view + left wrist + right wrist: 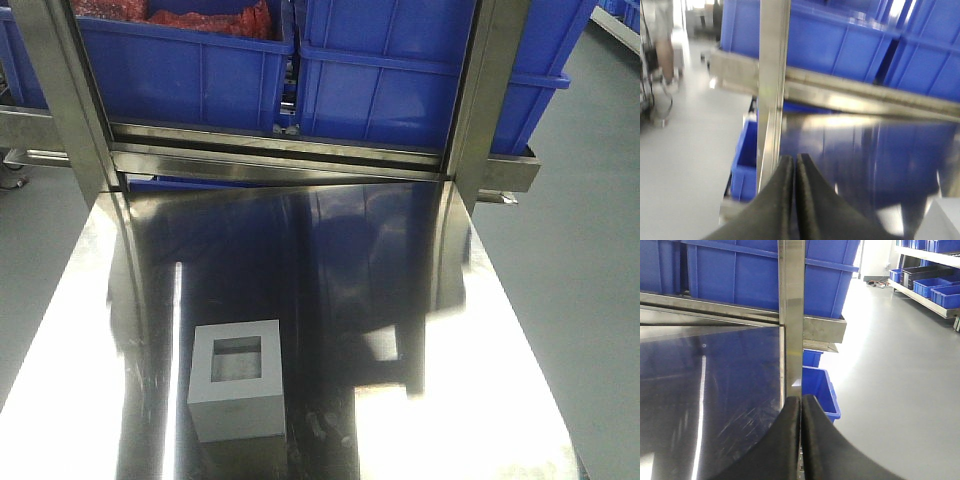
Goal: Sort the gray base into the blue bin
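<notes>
Only the front view shows the gray base whole. It stands upright on the mirror-bright steel table, near the table's front edge and left of centre, with its square recess facing up and nothing touching it. Behind it, on a raised steel shelf between 2 steel uprights, sit 2 large tubs: the blue bin on the right and a neighbouring blue tub on the left holding something red. Both are well apart from the base. The left wrist view is blurred. It shows the left gripper with its 2 dark fingers pressed together, only a thin seam between them and nothing held, pointing toward one upright with the tubs beyond. A pale gray corner at that view's lower right edge may be the base, but I cannot tell. The same view also shows a small blue crate on the floor left of the table. The right wrist view is sharp. The right gripper has its jaws likewise together and empty, aimed along the table's right edge at the other upright. Beside it are another floor crate, open gray floor and distant racks of bins.
</notes>
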Motion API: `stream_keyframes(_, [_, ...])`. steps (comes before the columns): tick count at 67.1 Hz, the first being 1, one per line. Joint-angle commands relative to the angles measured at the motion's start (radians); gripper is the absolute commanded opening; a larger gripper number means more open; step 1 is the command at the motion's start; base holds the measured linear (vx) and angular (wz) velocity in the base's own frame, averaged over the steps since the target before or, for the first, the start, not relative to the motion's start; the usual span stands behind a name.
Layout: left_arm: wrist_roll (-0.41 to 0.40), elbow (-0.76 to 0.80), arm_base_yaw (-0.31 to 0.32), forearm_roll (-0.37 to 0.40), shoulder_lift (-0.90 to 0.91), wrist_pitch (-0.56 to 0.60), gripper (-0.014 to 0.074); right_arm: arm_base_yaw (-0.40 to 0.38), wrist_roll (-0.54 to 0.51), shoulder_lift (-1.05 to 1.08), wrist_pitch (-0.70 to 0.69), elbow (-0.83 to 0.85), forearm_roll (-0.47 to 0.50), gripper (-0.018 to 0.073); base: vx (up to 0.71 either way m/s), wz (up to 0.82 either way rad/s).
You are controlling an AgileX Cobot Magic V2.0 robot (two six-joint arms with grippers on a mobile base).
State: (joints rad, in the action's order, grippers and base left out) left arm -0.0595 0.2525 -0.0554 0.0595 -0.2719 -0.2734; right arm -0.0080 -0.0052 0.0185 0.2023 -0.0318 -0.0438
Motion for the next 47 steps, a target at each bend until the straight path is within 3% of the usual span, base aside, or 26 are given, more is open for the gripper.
stream_keyframes(1, [0.011, 0.117, -0.002, 0.015, -0.123, -0.046, -0.0007, 0.003, -0.007, 0.008, -0.076, -0.005, -0.009, -0.0005, 0.00, 0.00])
stream_keyframes(8, [0.079, 0.201, -0.002, 0.025, -0.230, -0.177, -0.0007, 0.003, -0.007, 0.008, -0.076, -0.005, -0.009, -0.0005, 0.00, 0.00])
stream_keyframes(15, [0.087, 0.255, -0.002, 0.052, -0.311, -0.263, -0.0007, 0.003, -0.007, 0.008, -0.077, -0.005, -0.009, -0.0005, 0.00, 0.00])
stream_keyframes(26, [0.086, 0.263, -0.002, 0.103, -0.369, -0.272, -0.0007, 0.003, -0.007, 0.008, -0.076, -0.005, -0.009, -0.0005, 0.00, 0.00])
stream_keyframes(47, [0.086, 0.263, -0.002, 0.099, -0.377, -0.238, -0.0006, 0.003, -0.007, 0.008, -0.076, -0.005, -0.009, -0.0005, 0.00, 0.00])
